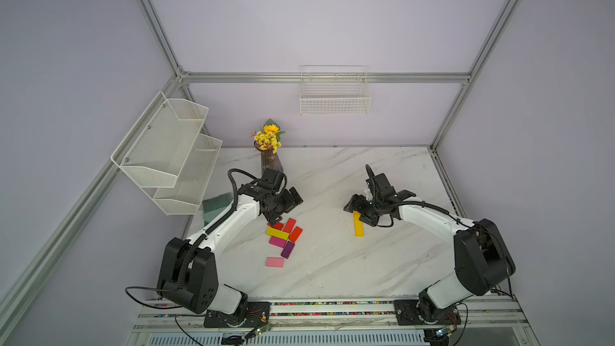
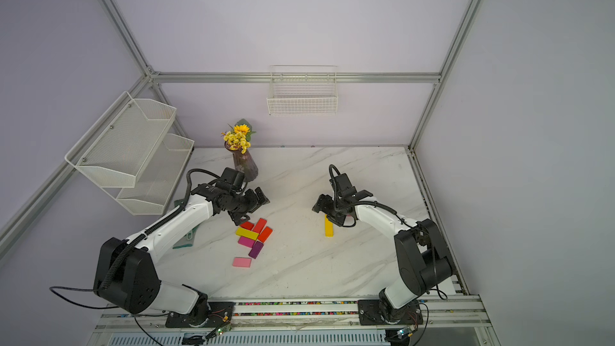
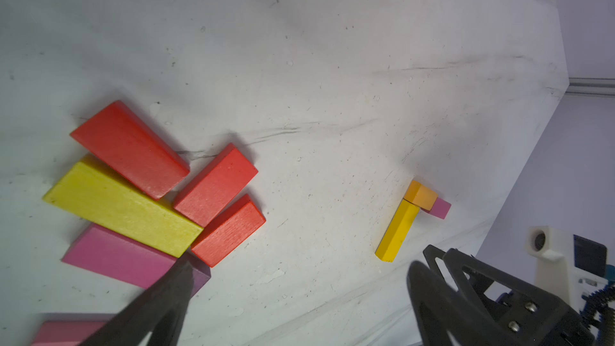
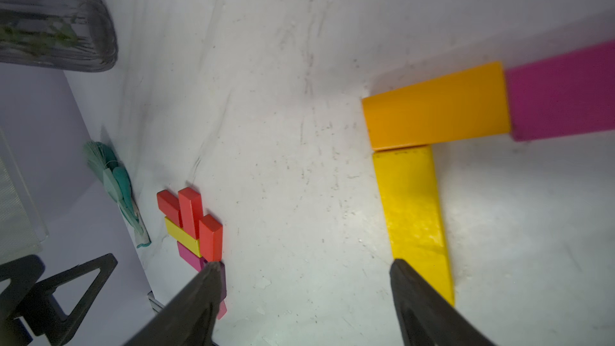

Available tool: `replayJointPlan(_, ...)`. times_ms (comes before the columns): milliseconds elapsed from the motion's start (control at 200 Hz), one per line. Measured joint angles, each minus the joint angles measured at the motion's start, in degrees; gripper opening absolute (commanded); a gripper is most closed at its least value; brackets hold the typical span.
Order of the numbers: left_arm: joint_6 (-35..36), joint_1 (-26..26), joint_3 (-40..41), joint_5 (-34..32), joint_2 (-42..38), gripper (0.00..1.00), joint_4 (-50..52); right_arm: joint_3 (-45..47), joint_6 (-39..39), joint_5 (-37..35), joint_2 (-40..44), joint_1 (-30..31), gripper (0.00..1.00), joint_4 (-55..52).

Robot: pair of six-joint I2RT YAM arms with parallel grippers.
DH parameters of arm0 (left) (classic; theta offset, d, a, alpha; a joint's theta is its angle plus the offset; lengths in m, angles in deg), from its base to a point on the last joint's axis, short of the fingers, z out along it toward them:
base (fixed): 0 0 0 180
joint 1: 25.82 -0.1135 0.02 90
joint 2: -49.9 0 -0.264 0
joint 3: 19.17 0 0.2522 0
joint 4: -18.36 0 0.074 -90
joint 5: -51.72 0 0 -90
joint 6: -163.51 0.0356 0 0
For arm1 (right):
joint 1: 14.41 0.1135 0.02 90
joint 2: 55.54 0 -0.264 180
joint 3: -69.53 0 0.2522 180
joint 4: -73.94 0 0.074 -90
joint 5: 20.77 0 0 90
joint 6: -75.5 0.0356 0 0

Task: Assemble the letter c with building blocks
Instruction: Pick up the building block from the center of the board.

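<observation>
- Marble table (image 1: 332, 271): block cluster (image 1: 283, 237) left of centre, pink block (image 1: 275, 262) just below
- Left gripper (image 1: 287, 208) by cluster's upper edge, jaws wide apart, empty
- Right gripper (image 4: 304, 266) over yellow block (image 1: 358, 228) right of centre, jaws apart, empty

Two white-and-black robot arms stretch over a marble bench (image 2: 299, 271). The left gripper (image 2: 250, 207), jaws spread, hangs just behind a tight cluster of building blocks (image 2: 254, 236) in red, orange, yellow, magenta and purple, left of the bench's centre. A light pink block (image 2: 242, 262) lies apart from the cluster, nearer the front edge. The right gripper (image 2: 325, 213) sits over the far end of a long yellow block (image 2: 329, 230). A vase of yellow flowers (image 2: 245, 163) stands near the back edge.
</observation>
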Motion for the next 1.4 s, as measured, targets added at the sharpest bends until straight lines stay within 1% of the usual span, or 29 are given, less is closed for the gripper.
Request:
replayJointPlan(145, -0.2, -1.7, 3.2, -1.6, -4.0, 1.00, 3.3, -4.5, -1.2, -2.0, -2.5, 5.0, 0.81, -0.5)
replayJointPlan(300, -1.6, -3.2, 5.4, -3.8, -4.5, 1.00, 8.0, -6.6, -1.4, -3.3, -5.1, 7.9, 0.81, -0.7)
replayJointPlan(420, -3.8, -3.5, 8.0, -4.7, -5.9, 1.00, 10.2, -6.7, -1.4, -3.9, -6.1, 9.0, 0.81, -1.0)
replayJointPlan(530, -5.6, -3.4, 11.6, -4.0, -10.0, 1.00, 11.2, -6.6, -1.3, -4.2, -6.2, 9.3, 0.81, -1.1)
replayJointPlan(725, -5.4, -2.0, 16.0, -1.4, -15.9, 1.00, 12.6, -6.6, -1.3, -4.1, -6.2, 9.3, 0.81, -1.3)
replayJointPlan(820, -3.3, -0.6, 16.9, -0.3, -15.8, 1.00, 13.5, -6.4, -1.4, -3.6, -6.1, 9.3, 0.81, -1.3)
replayJointPlan(935, 0.6, 2.9, 16.6, -0.8, -13.5, 1.00, 15.5, -5.1, -1.4, -3.0, -5.3, 9.3, 0.81, -1.6)
replayJointPlan(1100, 5.5, 9.8, 13.7, -4.0, -7.6, 1.00, 18.5, -3.4, -1.2, -2.4, -3.3, 9.3, 0.81, -2.1)
replayJointPlan(1205, 8.0, 13.3, 11.7, -6.0, -4.2, 1.00, 19.4, -2.4, -1.0, -2.2, -1.4, 9.3, 0.81, -2.2)
replayJointPlan(1310, 10.3, 15.4, 10.5, -7.3, -2.0, 1.00, 19.6, -1.3, -0.9, -1.9, 0.5, 9.3, 0.81, -2.3)
replayJointPlan(1400, 11.6, 16.0, 10.3, -8.0, -1.6, 1.00, 19.9, -0.3, -0.7, -1.8, 2.1, 9.2, 0.81, -2.4)
